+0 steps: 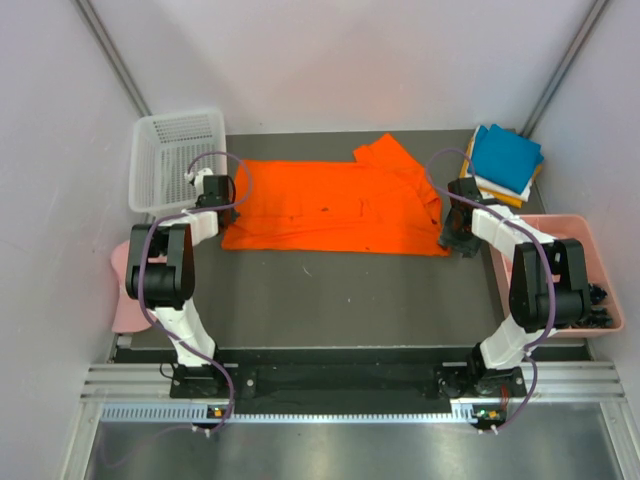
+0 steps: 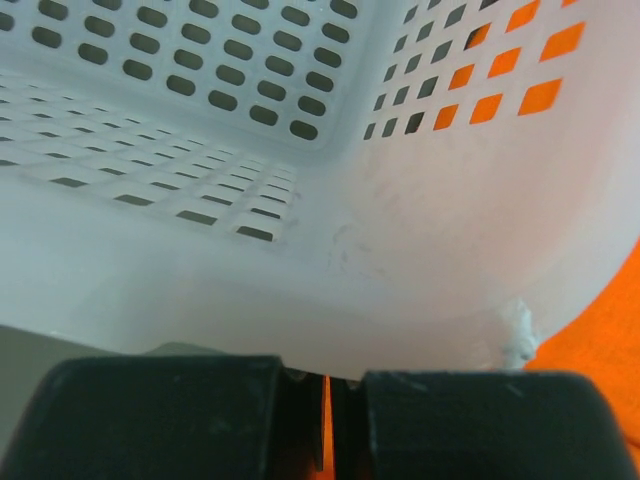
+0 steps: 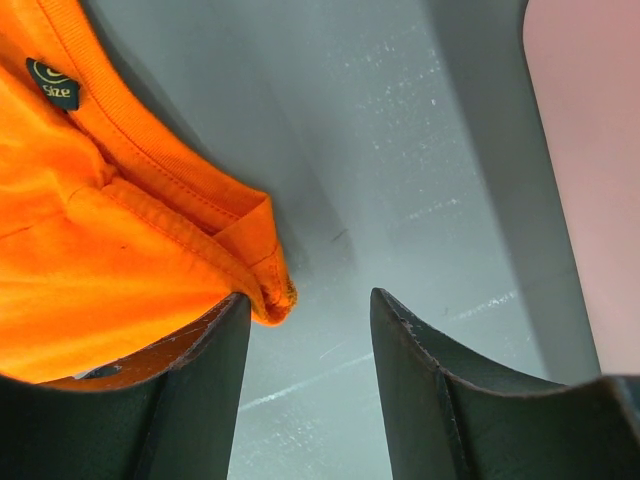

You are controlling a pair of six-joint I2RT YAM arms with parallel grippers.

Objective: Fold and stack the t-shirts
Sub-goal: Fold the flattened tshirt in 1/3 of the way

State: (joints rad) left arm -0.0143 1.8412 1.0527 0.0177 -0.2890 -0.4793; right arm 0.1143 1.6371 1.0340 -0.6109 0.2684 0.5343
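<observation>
two arms: one at each end of the orange t-shirt (image 1: 335, 205), which is spread flat mid-table.
white basket (image 1: 178, 160): far left corner, its perforated wall close ahead of the left wrist camera.
left gripper (image 2: 325, 420): clenched on the shirt's left edge, an orange sliver between the pads.
right gripper (image 3: 310, 330): released, shirt hem beside one finger.
stacked t-shirts (image 1: 505, 155): far right, teal on top.
pink bin (image 1: 585, 285): right edge.

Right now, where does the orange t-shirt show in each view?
Top external: orange t-shirt spread flat, centre of picture.
Left wrist: shirt at right edge, and through the white basket holes.
Right wrist: shirt fills the left side, hem corner low centre.
Landmark: the basket joins top and left; the pink bin, top and right.
</observation>
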